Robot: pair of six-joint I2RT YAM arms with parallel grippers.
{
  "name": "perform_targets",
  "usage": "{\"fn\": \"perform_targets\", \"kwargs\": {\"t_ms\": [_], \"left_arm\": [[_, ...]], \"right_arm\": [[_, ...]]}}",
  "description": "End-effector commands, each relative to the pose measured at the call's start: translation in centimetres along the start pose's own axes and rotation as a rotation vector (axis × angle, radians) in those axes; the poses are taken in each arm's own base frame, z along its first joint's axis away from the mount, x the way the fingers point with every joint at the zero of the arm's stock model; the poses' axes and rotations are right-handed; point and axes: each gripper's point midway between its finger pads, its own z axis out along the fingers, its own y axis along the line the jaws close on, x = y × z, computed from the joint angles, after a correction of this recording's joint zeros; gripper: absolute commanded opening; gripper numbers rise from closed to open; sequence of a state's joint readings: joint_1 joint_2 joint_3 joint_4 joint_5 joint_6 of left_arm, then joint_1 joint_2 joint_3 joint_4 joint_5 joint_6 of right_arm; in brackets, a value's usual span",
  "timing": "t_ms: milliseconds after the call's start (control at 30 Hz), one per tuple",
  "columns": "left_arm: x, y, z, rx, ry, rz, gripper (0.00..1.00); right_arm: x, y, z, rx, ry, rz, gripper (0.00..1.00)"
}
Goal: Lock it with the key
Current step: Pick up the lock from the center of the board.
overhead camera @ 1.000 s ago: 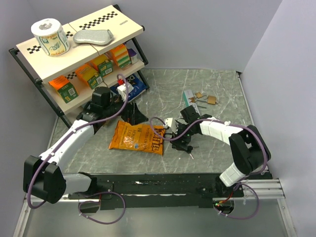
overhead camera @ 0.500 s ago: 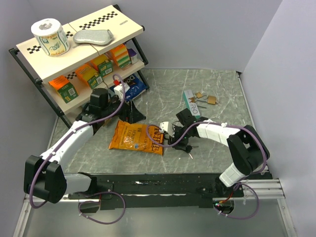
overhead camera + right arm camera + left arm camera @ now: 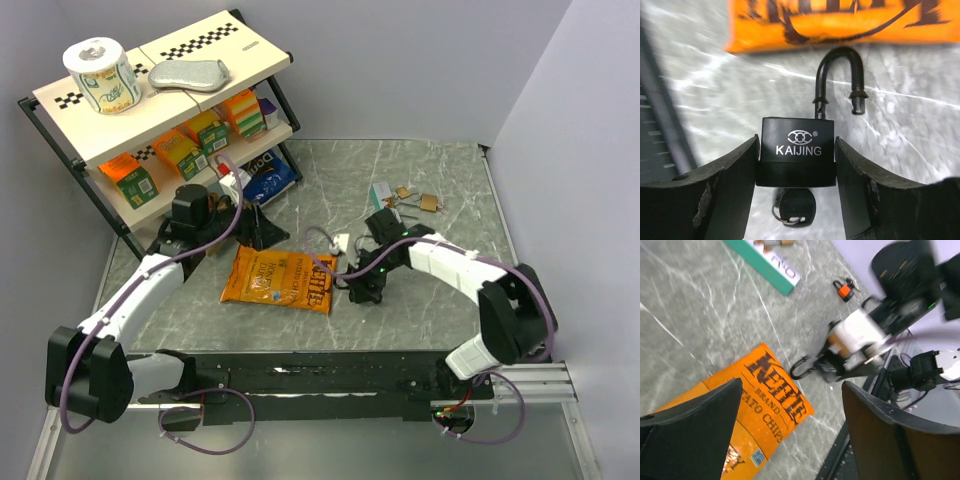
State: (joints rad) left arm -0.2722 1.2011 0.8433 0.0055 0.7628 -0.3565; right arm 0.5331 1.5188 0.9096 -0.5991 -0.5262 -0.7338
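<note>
Padlock (image 3: 796, 155), shackle (image 3: 838, 57) sprung open and key (image 3: 796, 206) in its base, sits clamped in the right hand (image 3: 796, 144) just beside the chip bag (image 3: 840, 20); left hand (image 3: 792, 390) gapes wide above the worktop (image 3: 715, 315).

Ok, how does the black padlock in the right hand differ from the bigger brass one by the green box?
The black padlock is dark with white KAIJING lettering; the brass padlock is gold-coloured. The black one sits gripped in the right hand; the brass one lies free on the table. The black one's shackle is open, key at its base; the brass one's state is too small to tell.
</note>
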Motion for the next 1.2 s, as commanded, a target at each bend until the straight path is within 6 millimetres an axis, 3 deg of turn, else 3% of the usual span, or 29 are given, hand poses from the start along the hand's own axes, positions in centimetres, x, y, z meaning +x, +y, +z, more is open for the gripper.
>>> {"fn": "perform_targets", "kwargs": {"t_ms": [0, 200, 333, 567, 733, 933, 1167], "left_arm": [[-3.5, -1.4, -1.2, 0.036, -0.129, 0.192, 0.86], [-2.9, -2.0, -1.3, 0.125, -0.099, 0.535, 0.82], [0.3, -3.7, 0.0, 0.210, -0.001, 0.786, 0.80], [4.3, -6.4, 1.7, 0.311, -0.012, 1.251, 0.81], [5.0, -9.0, 2.4, 0.327, -0.098, 1.387, 0.77], [6.2, -10.1, 3.1, 0.283, -0.152, 1.456, 0.74], [5.8, -11.3, 3.8, 0.214, -0.216, 1.471, 0.64]], "right_arm": [[-7.2, 2.3, -7.0, -0.066, -0.256, 0.017, 0.00], [-9.1, 3.9, -11.0, -0.140, -0.348, 0.104, 0.00], [-9.9, 4.7, -12.4, -0.234, -0.407, 0.204, 0.00], [-11.9, 6.3, -14.0, -0.405, -0.485, 0.334, 0.00], [-12.6, 7.1, -14.3, -0.477, -0.513, 0.403, 0.00], [-12.8, 7.9, -14.6, -0.543, -0.528, 0.445, 0.00], [-13.0, 8.4, -14.9, -0.586, -0.532, 0.474, 0.00]]}}
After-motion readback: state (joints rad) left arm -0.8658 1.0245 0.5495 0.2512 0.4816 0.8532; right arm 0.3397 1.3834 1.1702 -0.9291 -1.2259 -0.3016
